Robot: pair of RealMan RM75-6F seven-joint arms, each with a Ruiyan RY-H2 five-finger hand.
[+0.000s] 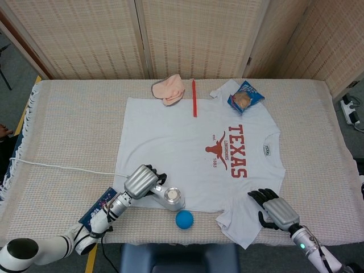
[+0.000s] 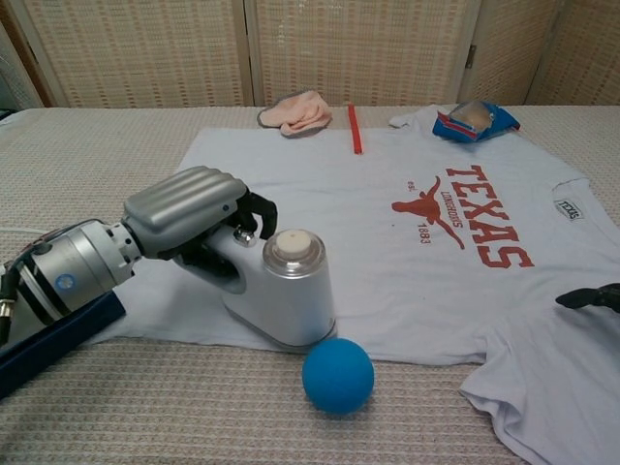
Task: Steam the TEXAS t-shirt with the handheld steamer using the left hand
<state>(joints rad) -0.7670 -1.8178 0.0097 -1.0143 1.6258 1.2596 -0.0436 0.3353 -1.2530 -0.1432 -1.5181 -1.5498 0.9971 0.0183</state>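
The white TEXAS t-shirt (image 1: pixel 187 153) (image 2: pixel 407 252) lies flat on the table, red print toward its right half. My left hand (image 1: pixel 142 181) (image 2: pixel 189 218) grips the handle of the white handheld steamer (image 1: pixel 169 197) (image 2: pixel 286 295), which stands on the shirt's near hem. Its white cord (image 1: pixel 57 166) trails off to the left. My right hand (image 1: pixel 274 209) rests on the shirt's lower right sleeve area with fingers partly open and nothing in it; only its dark fingertips (image 2: pixel 591 296) show at the chest view's right edge.
A blue ball (image 1: pixel 183 219) (image 2: pixel 337 376) lies just right of the steamer, at the shirt's hem. A pink cloth (image 1: pixel 169 89), a red pen (image 1: pixel 194 98) and a blue snack bag (image 1: pixel 245 98) lie along the shirt's far edge. A dark blue book (image 1: pixel 98 206) lies under my left forearm.
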